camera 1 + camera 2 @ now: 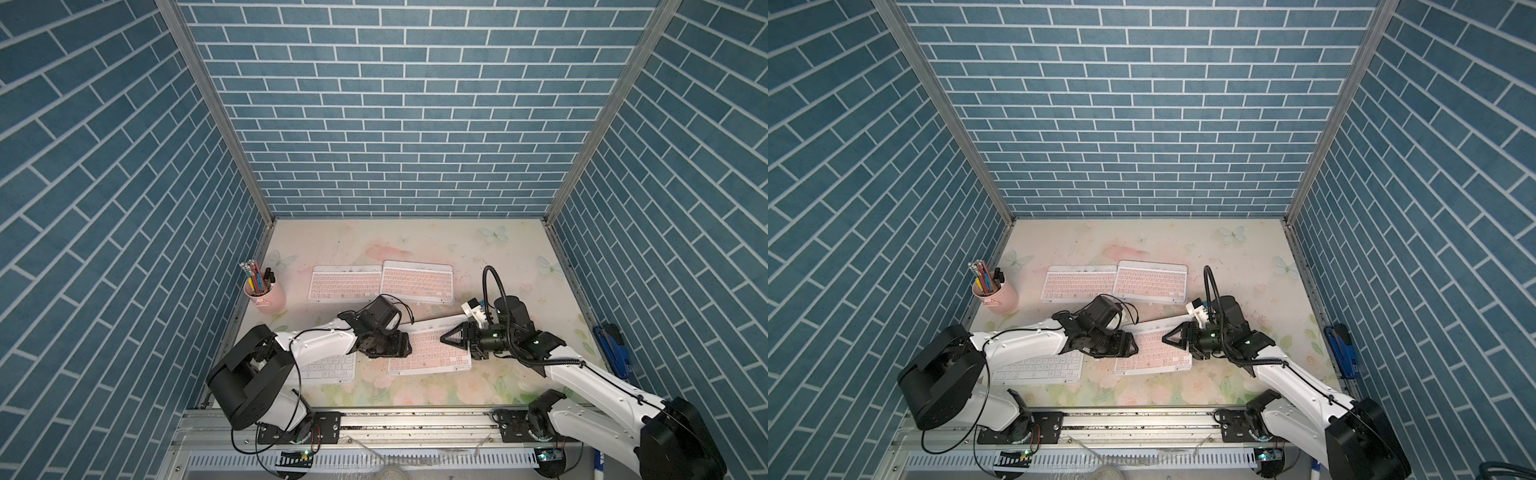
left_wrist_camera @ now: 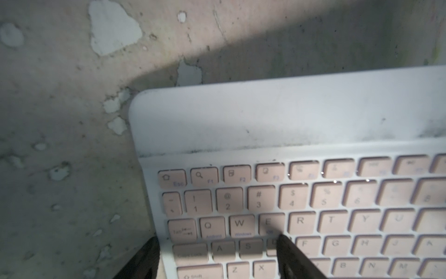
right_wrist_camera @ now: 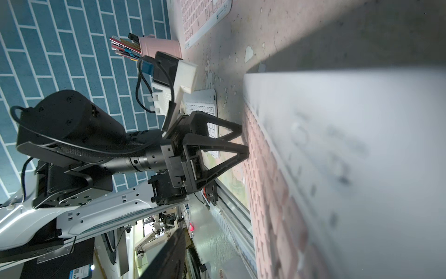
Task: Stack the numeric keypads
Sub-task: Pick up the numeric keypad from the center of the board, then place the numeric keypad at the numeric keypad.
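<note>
Two pink keypads [image 1: 345, 282] [image 1: 415, 282] lie side by side at the back of the table. A white keypad [image 1: 332, 368] lies at the front left, partly under my left arm. A third pink keypad [image 1: 432, 357] sits askew at the front centre between both grippers. My left gripper [image 2: 217, 238] is open at its left end, one finger on the keys and the other just off the edge. My right gripper [image 1: 442, 338] reaches over its right half, turned on its side and open. One finger [image 3: 169, 256] stands apart from the keys; the other is hidden.
A pink cup of pens [image 1: 268, 297] stands by the left wall. A blue tool [image 1: 615, 353] lies along the right wall. Blue brick walls close in three sides. A metal rail [image 1: 415, 419] with the arm bases runs along the front edge.
</note>
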